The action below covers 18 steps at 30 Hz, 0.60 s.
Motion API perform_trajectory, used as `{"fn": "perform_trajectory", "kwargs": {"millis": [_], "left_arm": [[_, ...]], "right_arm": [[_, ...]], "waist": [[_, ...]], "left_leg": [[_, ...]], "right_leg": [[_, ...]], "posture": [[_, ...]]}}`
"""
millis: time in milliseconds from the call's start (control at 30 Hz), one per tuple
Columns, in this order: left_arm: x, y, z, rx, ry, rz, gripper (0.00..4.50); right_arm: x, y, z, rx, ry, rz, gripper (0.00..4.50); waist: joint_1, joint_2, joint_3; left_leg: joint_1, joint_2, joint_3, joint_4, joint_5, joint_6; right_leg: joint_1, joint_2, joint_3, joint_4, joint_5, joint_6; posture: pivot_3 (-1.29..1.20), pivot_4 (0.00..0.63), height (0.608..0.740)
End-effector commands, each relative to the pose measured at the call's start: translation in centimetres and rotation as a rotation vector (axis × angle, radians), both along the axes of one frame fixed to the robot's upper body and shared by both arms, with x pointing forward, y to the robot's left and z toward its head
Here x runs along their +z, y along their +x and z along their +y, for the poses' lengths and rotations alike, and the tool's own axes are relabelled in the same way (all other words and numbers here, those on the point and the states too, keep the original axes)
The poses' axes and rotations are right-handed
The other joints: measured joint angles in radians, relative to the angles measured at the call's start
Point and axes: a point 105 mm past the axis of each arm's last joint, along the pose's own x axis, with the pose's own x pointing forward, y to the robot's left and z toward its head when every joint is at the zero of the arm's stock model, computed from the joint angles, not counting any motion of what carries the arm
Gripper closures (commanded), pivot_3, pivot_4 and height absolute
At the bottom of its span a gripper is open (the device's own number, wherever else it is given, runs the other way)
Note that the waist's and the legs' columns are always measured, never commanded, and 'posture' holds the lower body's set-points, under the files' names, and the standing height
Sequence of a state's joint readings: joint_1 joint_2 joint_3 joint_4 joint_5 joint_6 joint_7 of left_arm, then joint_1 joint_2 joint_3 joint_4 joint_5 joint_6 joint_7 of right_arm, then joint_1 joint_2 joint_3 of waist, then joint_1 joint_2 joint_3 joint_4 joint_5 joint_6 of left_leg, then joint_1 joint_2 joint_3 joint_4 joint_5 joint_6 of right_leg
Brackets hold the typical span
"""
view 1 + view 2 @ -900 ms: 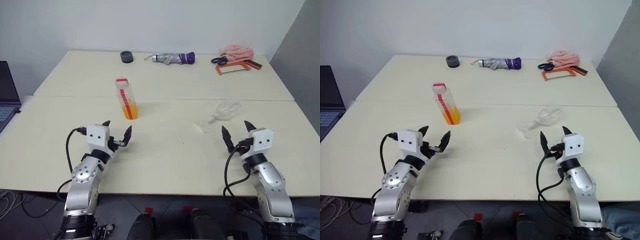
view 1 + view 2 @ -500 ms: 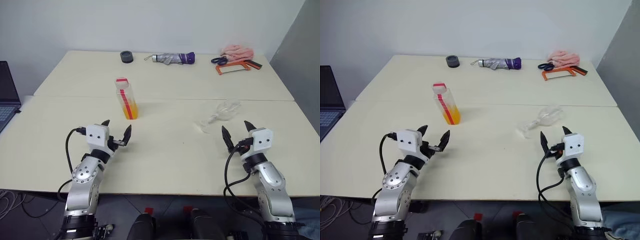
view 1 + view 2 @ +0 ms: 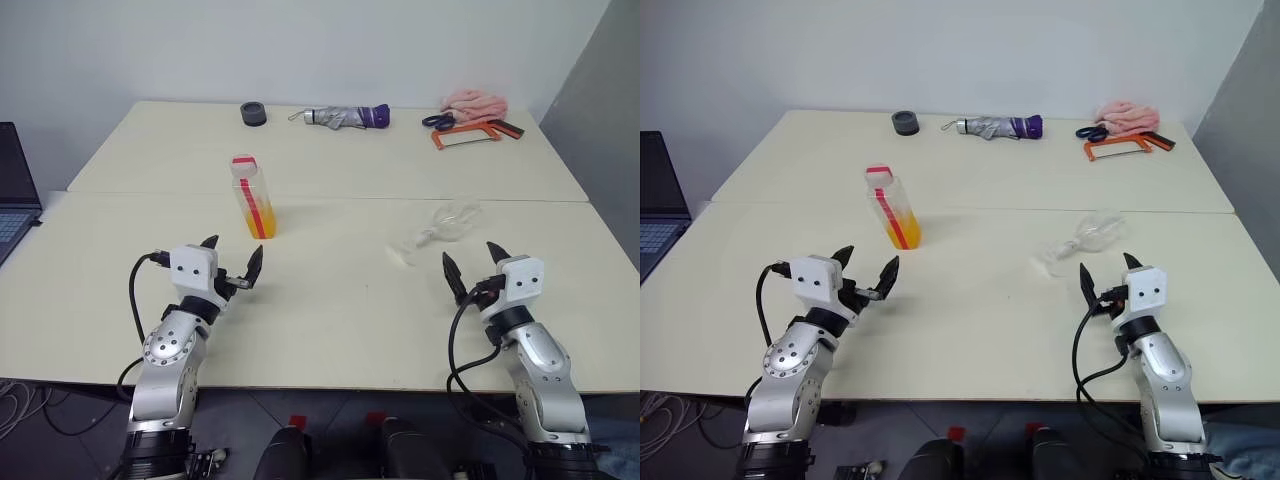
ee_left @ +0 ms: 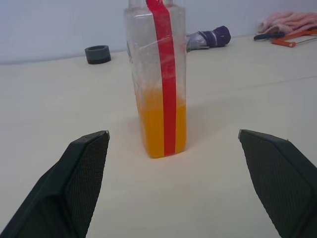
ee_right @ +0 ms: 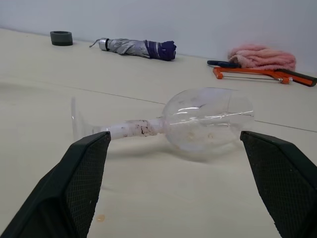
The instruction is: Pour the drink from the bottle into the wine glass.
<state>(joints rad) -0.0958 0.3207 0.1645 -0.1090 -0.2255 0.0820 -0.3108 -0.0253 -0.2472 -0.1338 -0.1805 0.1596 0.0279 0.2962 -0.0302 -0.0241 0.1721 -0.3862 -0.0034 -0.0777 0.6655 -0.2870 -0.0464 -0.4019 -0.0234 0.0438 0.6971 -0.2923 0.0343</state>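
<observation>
Lying sideways, the clear stemmed wine glass point(image 5: 198, 121) faces the squarish plastic bottle point(image 4: 158, 79); both hands gape, empty.

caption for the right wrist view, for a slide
Open right tool facing the wine glass lying on its side on the table.

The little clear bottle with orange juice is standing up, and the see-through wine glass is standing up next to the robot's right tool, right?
Not quite. The small clear plastic bottle with the red stripe and orange-yellow juice does stand upright, but the clear stemmed wine glass lies on its side on the cream table, just ahead of the right tool. The right wrist view shows it best.
</observation>
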Motion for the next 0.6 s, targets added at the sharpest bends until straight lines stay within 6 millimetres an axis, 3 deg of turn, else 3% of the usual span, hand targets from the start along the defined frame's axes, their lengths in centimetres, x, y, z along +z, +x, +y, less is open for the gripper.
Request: {"fn": "perform_trajectory", "kwargs": {"millis": [33, 233, 467, 600], "left_arm": [[1.5, -0.2, -0.1, -0.009, 0.001, -0.054, 0.02], [1.0, -0.1, -0.3, -0.017, 0.001, -0.023, 0.02], [1.7, 0.4, 0.2, -0.012, -0.069, -0.026, 0.02], [2.2, 1.4, -0.5, -0.009, -0.052, -0.019, 0.02]], "right_arm": [[1.1, 0.0, 0.1, 0.011, -0.003, -0.039, 0.00], [1.1, -0.1, 0.5, 0.043, -0.012, -0.039, 0.00], [4.0, -1.3, 4.9, 0.368, -0.055, -0.056, 0.00], [5.4, -2.4, 7.3, 0.552, -0.055, -0.015, 0.00]], "waist": [[0.000, 0.000, 0.000], [0.000, 0.000, 0.000], [-0.001, 0.000, 0.000], [0.000, 0.000, 0.000]], "left_leg": [[0.000, 0.000, 0.000, 0.000, 0.000, 0.000], [0.000, 0.000, 0.000, 0.000, 0.000, 0.000], [0.000, 0.000, 0.000, 0.000, 0.000, 0.000], [0.001, 0.000, -0.001, 0.000, 0.000, 0.000]], "right_leg": [[0.000, 0.000, 0.000, 0.000, 0.000, 0.000], [0.000, 0.000, 0.000, 0.000, 0.000, 0.000], [0.000, 0.000, 0.000, 0.000, 0.000, 0.000], [0.002, 0.000, -0.001, -0.001, 0.000, 0.000]], "posture": [[0.00, 0.150, 0.740], [0.00, 0.150, 0.740], [0.00, 0.150, 0.740], [0.00, 0.150, 0.740]]}}
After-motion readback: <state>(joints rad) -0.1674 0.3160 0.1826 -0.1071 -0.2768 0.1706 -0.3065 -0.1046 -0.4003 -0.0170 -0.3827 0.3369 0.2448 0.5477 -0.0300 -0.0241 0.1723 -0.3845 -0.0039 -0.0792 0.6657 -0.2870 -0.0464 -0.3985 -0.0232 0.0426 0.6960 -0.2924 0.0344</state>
